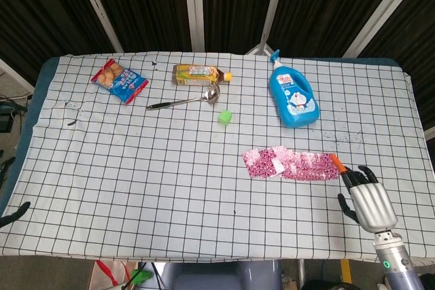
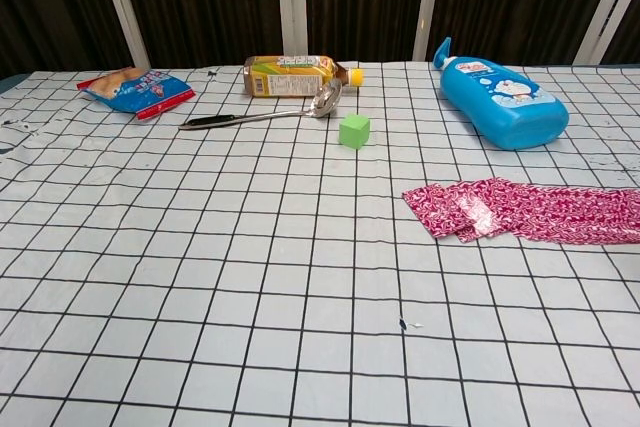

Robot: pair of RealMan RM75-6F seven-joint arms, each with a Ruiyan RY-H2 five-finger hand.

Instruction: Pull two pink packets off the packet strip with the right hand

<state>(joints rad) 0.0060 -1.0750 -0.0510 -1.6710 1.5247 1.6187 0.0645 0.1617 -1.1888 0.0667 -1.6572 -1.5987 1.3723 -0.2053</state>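
The packet strip [image 1: 291, 164] lies flat on the worktop [image 1: 136, 168], just ahead of the right robot hand [image 1: 367, 198] and to its left — an orange fingertip [image 1: 336, 161] sits at the strip's near end. Likely risk: the whole strip slides or lifts instead of tearing, since nothing pins its far end. The robot hand is held back-up, empty, fingers apart and pointing forward. The left hand is only partly visible.
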